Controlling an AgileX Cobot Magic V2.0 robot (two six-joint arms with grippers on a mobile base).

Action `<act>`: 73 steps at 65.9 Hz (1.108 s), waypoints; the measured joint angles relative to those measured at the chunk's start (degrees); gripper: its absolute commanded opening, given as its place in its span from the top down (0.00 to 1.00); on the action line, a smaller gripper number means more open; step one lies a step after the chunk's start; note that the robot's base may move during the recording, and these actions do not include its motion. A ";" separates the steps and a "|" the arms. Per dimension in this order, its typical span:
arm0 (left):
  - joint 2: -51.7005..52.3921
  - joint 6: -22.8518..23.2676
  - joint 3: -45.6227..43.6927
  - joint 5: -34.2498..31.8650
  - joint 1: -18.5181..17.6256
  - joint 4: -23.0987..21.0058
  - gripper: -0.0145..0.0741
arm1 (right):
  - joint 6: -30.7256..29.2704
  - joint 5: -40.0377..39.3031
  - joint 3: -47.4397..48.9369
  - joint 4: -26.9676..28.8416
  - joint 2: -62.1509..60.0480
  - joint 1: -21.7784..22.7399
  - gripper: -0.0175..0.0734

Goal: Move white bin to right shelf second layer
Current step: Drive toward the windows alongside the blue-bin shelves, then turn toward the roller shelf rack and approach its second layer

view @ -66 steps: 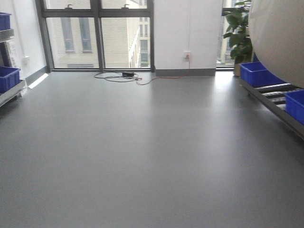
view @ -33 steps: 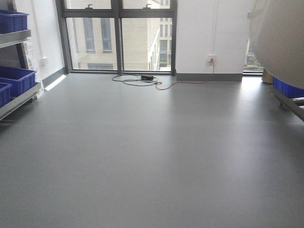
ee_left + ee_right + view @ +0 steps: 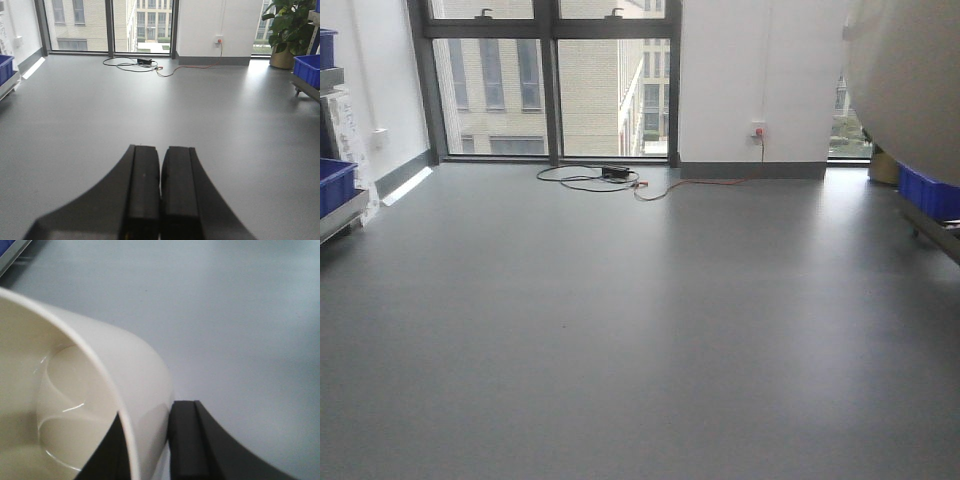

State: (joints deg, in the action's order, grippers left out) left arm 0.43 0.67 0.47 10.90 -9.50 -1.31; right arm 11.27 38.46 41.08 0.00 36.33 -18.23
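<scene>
The right end effector (image 3: 145,440) grips the wall of the white bin (image 3: 75,390); the left end effector (image 3: 160,190) is clenched.

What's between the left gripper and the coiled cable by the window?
Only bare grey floor. In the left wrist view, nothing stands between the shut left gripper and the cable.

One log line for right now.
right claw: shut on white bin wall | left claw: shut, empty | status: not yet shelved
</scene>
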 measured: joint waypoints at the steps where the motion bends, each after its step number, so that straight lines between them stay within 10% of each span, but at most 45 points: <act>1: 0.00 0.00 0.00 0.00 0.00 0.00 0.74 | 0.00 0.00 0.00 0.00 0.00 0.00 0.75; 73: 0.00 0.00 0.00 0.00 0.00 0.00 0.74 | 0.00 0.00 0.00 0.00 0.00 0.00 0.75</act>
State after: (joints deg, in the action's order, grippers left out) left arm 0.43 0.67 0.47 10.90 -9.50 -1.31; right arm 11.27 38.46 41.08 0.00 36.33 -18.23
